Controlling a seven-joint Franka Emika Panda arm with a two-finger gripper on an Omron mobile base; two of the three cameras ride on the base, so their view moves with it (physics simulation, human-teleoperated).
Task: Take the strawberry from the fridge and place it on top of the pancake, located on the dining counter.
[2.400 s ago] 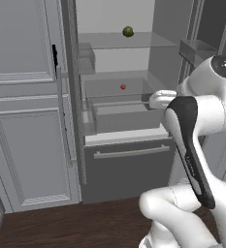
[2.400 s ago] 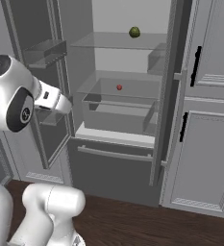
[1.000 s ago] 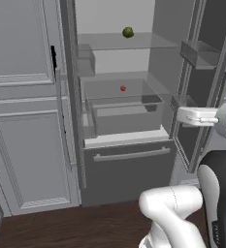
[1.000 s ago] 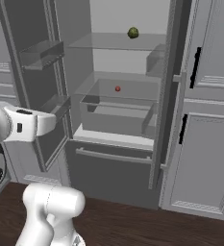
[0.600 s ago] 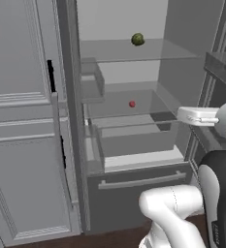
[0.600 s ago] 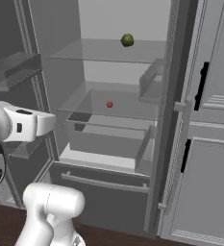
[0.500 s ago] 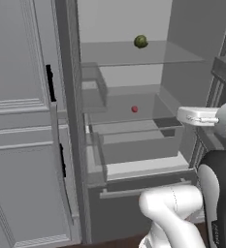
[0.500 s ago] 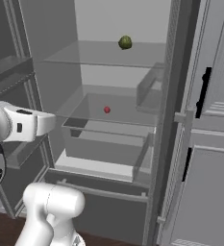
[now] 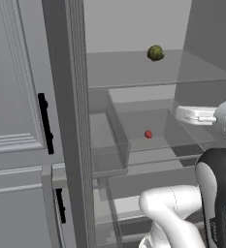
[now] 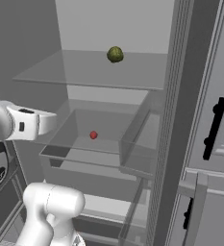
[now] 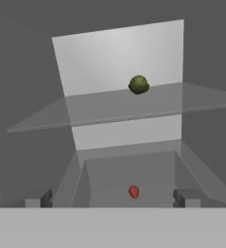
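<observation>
The base had been driven closer, so the open fridge (image 9: 134,97) loomed larger. The strawberry (image 11: 133,192) was seen low centre in the hand view, on the lower shelf. Fingers (image 11: 112,198) were spread apart, nothing held; reach-in judged next.

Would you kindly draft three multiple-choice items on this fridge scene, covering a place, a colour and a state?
1. Where does the strawberry lie?
A. on the top shelf
B. on the lower shelf above the clear bin
C. in the gripper

2. What colour is the round item on the shelf?
A. dark green
B. orange
C. white

3. How does the gripper stand?
A. shut on the strawberry
B. shut, empty
C. open, empty

Answers: 1 B, the berry sits on the lower shelf above the bin. 2 A, it shows dark green in every view. 3 C, the fingertips stand wide apart short of the berry.
</observation>
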